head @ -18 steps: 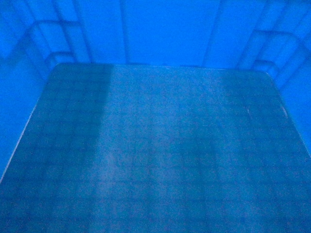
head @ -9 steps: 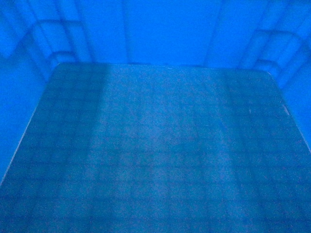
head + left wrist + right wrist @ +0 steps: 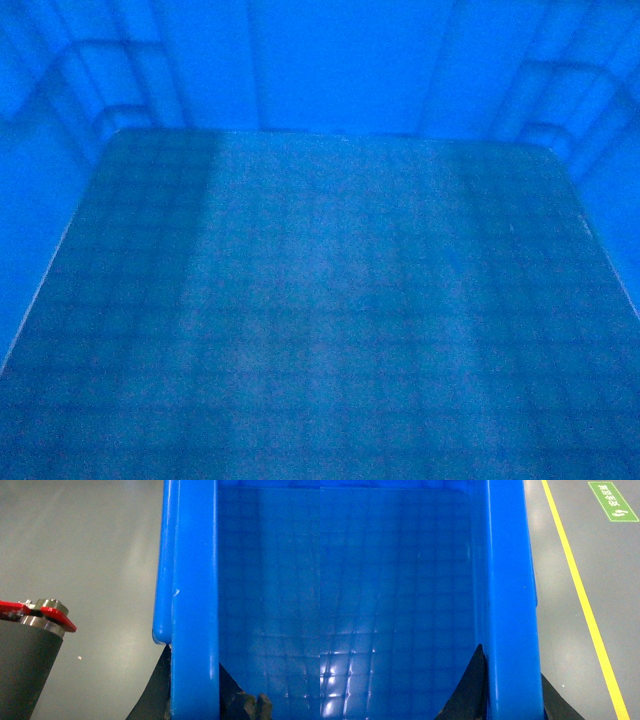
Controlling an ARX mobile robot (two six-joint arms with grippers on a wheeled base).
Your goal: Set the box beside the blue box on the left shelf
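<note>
Box [image 3: 320, 300] | left pincer [image 3: 195, 700] clamped on rim | right pincer [image 3: 512, 695] clamped on opposite rim

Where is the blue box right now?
The box fills the head view, its rim clamped between the left gripper and right gripper, above grey floor beside a yellow line.

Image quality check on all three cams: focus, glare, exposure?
Head view: soft and dim, box fills the frame, floor grid faint, paler band down the middle. Left wrist view: rim fairly sharp, grey floor blank and evenly lit. Right wrist view: sharpest; small glare spots on the box floor, yellow line crisp.
</note>
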